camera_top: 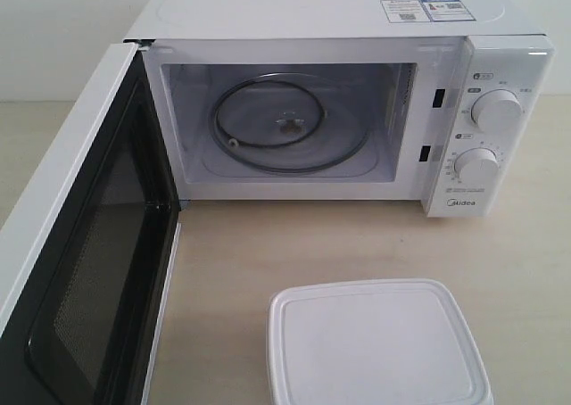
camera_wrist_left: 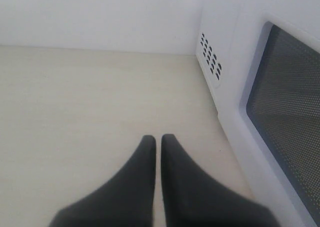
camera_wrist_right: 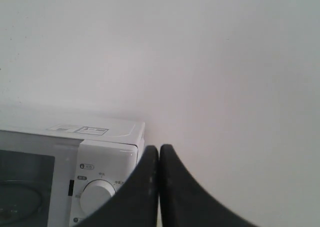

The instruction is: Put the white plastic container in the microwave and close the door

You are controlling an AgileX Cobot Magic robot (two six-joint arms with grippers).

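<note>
The white plastic container [camera_top: 378,344] sits lidded on the table in front of the microwave [camera_top: 339,111], near the front edge. The microwave's door [camera_top: 89,253] stands wide open to the left, showing the glass turntable [camera_top: 285,124] inside. No gripper shows in the exterior view. In the left wrist view my left gripper [camera_wrist_left: 158,138] is shut and empty above bare table, beside the door's outer face [camera_wrist_left: 285,117]. In the right wrist view my right gripper [camera_wrist_right: 159,148] is shut and empty, raised level with the microwave's top, near its upper dial [camera_wrist_right: 97,196].
A light wooden table [camera_top: 357,244] carries everything. A white wall [camera_wrist_right: 200,52] rises behind the microwave. Two dials [camera_top: 496,111] sit on the microwave's right panel, and vent holes [camera_wrist_left: 210,60] mark its left side.
</note>
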